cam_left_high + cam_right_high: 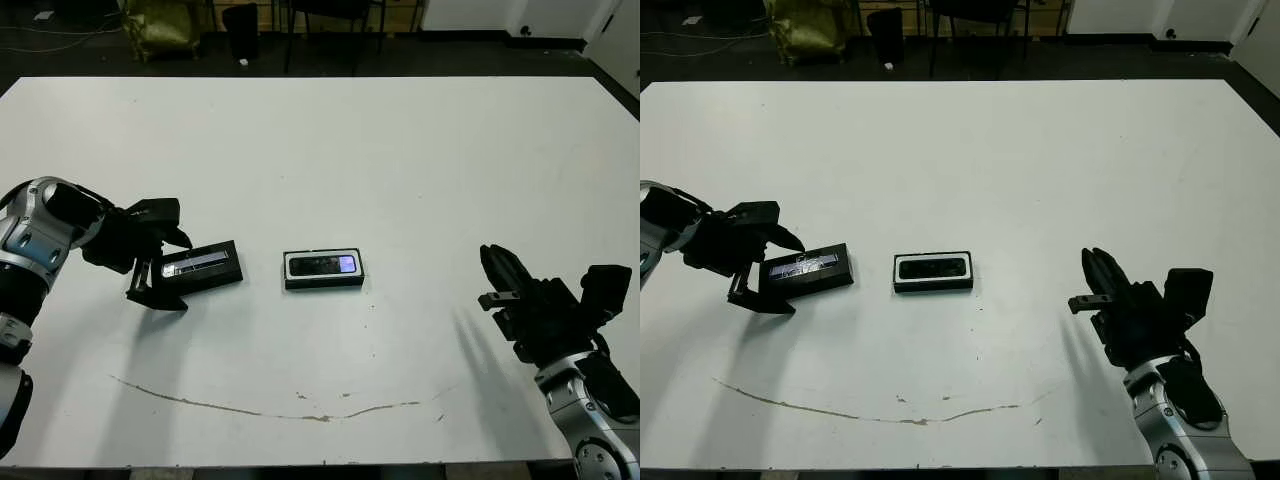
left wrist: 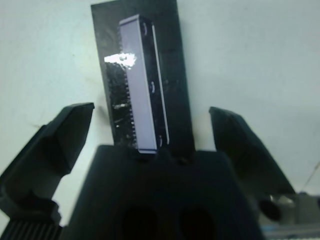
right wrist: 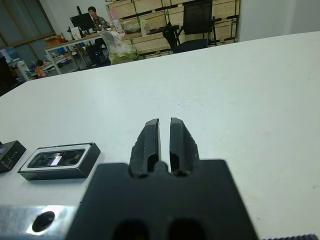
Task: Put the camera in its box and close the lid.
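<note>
The box, a shallow black tray with a white lining, sits on the white table near the middle. The camera lies inside it, its pale bluish patch at the right end. To the left lies the lid, flat and black with a silvery stripe on top. My left gripper is open and straddles the lid's left end. In the left wrist view the lid runs between the spread fingers with a gap on each side. Far right, my right gripper is shut on nothing.
A thin brownish scuff line curves across the table near its front edge. Chairs and dark floor lie beyond the far edge. In the right wrist view a person sits at a desk far behind the table.
</note>
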{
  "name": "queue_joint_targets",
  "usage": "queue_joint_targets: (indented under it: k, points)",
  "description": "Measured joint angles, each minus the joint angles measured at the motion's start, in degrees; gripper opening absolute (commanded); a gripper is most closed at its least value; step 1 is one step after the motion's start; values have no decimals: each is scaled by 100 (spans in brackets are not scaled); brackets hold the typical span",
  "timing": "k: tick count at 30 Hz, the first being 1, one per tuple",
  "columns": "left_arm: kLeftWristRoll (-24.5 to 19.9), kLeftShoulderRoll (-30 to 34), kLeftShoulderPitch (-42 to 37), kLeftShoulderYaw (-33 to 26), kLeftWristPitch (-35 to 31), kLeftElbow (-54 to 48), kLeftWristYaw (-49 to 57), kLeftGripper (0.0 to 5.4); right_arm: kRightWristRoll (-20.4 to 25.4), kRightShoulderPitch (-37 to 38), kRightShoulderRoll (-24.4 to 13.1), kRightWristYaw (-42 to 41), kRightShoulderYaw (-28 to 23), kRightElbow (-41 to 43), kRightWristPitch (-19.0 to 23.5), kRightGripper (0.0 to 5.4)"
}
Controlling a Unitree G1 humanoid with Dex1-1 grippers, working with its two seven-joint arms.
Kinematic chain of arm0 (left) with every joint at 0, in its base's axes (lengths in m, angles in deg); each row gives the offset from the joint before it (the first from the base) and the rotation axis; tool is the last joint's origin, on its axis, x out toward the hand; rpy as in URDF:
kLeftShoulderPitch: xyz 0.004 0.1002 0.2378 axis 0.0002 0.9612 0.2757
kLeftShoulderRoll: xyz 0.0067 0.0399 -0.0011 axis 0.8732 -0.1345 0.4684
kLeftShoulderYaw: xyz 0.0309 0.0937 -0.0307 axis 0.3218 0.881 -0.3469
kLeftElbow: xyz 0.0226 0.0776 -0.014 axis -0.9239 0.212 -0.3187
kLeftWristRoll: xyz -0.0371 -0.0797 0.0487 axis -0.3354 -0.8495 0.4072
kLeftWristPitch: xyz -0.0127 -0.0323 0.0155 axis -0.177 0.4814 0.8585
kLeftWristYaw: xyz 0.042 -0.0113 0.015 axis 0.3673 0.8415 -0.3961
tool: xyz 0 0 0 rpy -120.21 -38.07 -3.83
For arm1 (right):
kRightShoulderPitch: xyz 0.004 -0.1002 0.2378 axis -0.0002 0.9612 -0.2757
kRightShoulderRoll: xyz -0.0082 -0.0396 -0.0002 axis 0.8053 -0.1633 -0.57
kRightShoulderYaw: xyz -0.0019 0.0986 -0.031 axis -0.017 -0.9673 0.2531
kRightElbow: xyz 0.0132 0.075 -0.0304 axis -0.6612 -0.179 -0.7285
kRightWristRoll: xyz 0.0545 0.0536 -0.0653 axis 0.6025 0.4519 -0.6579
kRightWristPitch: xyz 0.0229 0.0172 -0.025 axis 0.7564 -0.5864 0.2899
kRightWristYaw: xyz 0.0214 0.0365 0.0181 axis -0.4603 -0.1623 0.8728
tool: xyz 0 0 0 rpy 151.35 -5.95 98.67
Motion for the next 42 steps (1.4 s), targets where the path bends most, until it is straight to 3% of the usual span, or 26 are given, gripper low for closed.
queue_joint_targets:
  k: [27,32,42]
  points:
    - [7,-11,-192,34,113,680,97,538,43,39,-14,21,-37,50,100,0]
    - [24,-65,-351,112,-30,1019,-106,538,71,83,-12,-125,-24,7,-37,0]
    - [425,-302,-856,431,-153,1623,-378,538,66,206,-47,249,-28,370,369,0]
